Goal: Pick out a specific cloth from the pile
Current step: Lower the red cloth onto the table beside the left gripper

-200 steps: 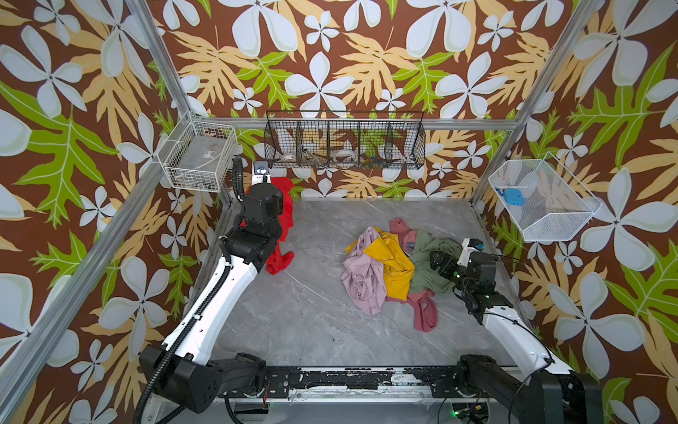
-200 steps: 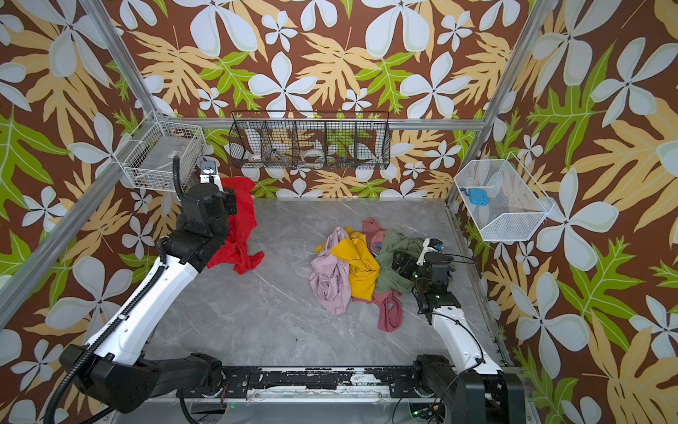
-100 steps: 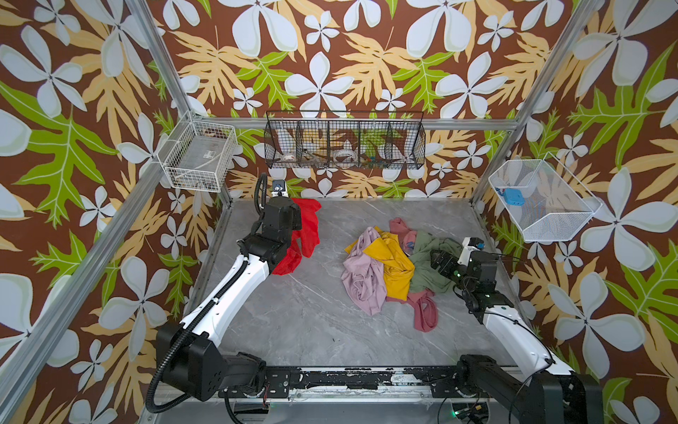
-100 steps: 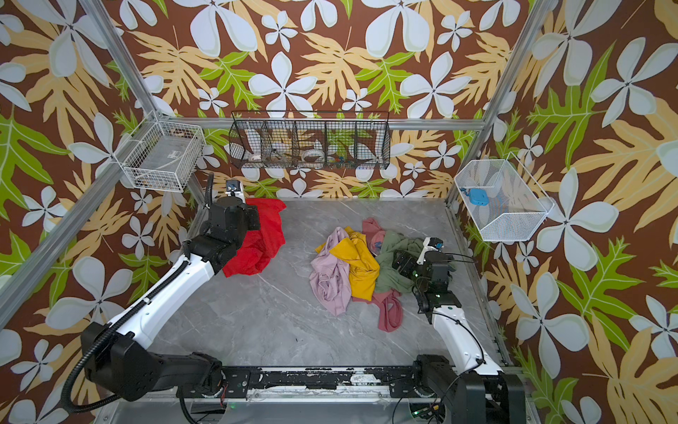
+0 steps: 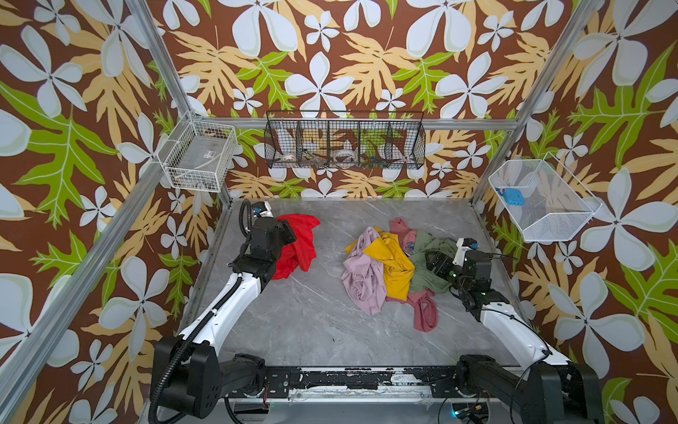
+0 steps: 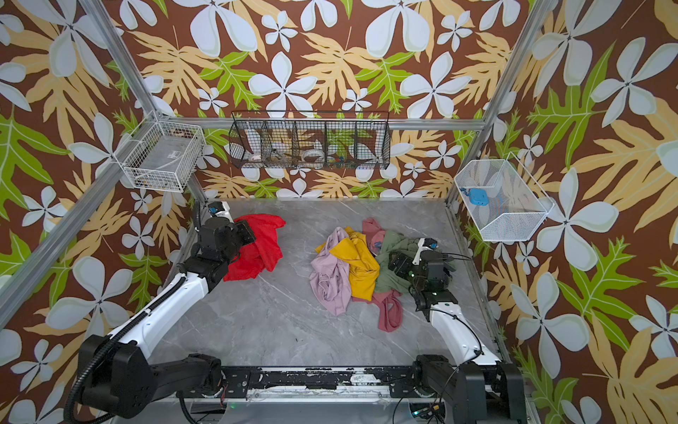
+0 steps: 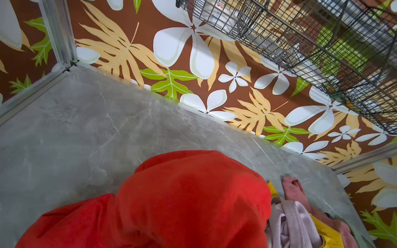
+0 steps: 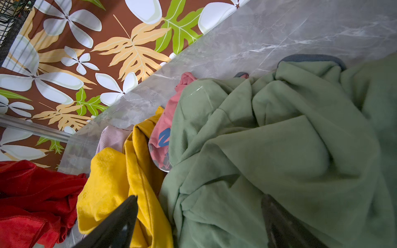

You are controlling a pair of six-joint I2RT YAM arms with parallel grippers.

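We have the cloth [image 5: 299, 242] out of the pile [image 5: 381, 271]. It lies well apart, near the tabletop's [image 5: 312, 330] back left corner, draped over our left gripper [image 5: 290, 235], which is clamped on it. Our right gripper [image 5: 434, 262] gapes wide against the green garment [image 5: 425, 249], holding nothing. Only release seems left.

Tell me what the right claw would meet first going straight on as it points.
The olive green garment: it lies right ahead of the open right claw, probably very close, though depth is unclear.
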